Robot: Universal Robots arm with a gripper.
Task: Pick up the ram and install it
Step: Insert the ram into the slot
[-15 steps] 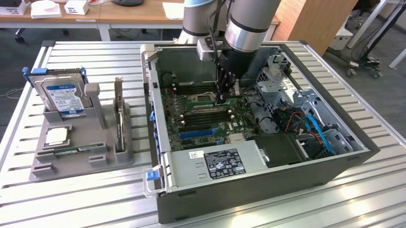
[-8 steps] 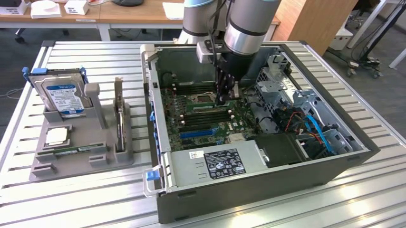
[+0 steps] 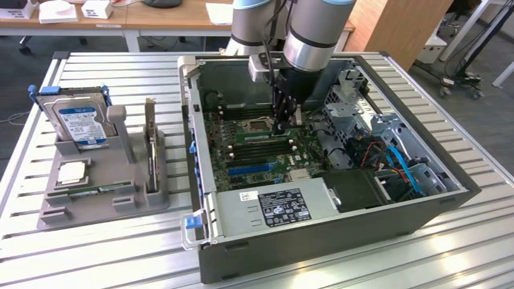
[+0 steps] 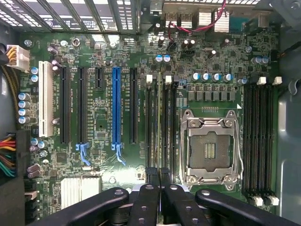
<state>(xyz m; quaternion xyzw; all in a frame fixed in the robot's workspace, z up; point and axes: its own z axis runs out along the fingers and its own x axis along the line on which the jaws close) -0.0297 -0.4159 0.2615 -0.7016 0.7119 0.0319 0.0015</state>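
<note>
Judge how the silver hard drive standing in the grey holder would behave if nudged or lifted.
The hard drive looks like a rigid metal box, so probably stiff and heavy for its size. It stands on edge in the grey holder, so a sideways push would likely tip it rather than slide it. Its smooth label face may be slippery.

The ram [image 4: 160, 122] is edge-on here, a thin green strip pinched by the end effector [image 4: 160, 181]. It runs lengthwise among the black memory slots [image 4: 148, 127], near the processor socket [image 4: 210, 148]. Seated or not, can't tell.
</note>
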